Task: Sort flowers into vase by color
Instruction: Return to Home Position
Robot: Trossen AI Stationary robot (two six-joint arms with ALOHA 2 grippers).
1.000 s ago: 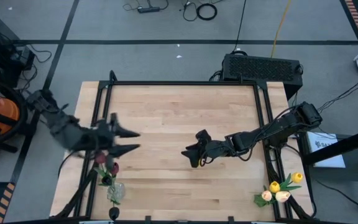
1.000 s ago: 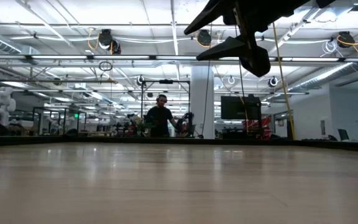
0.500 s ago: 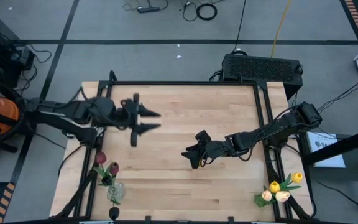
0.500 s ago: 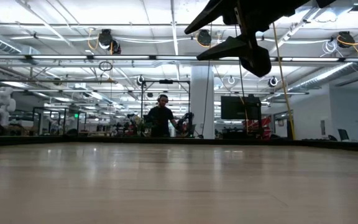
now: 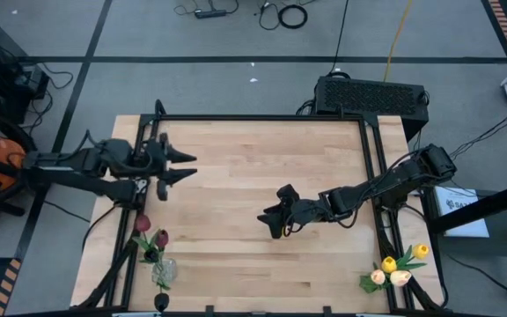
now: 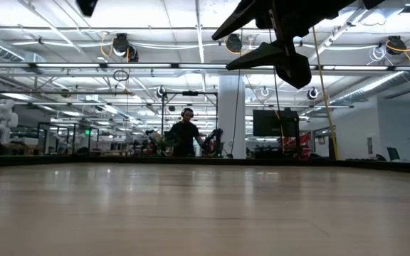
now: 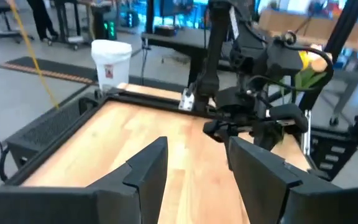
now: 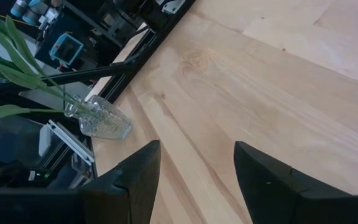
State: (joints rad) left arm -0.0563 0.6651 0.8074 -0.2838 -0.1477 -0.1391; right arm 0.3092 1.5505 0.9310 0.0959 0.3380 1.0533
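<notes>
Two bunches stand along the near edge of the table (image 5: 253, 150), well apart from each other. At the near-left corner, red tulips (image 5: 143, 224) sit in a glass vase (image 5: 164, 273). Seen from above, their stems lean from the vase toward the far-left, so the heads lie farther from the near edge than the glass does. The right wrist view shows the same vase with green stems and leaves rising from its mouth at a slant. At the near-right corner are yellow and peach tulips (image 5: 389, 263), their heads clustered, with one yellow head leaning out toward the far right. What holds them cannot be made out.

The left gripper (image 5: 187, 165) hovers over the far-left part of the table and points across toward the right side, its fingers spread with nothing between them. The right gripper (image 5: 268, 224) hangs above the middle of the table, aimed toward the red tulips' corner, its fingers also apart and empty. A person (image 6: 184, 135) stands in the room behind.
</notes>
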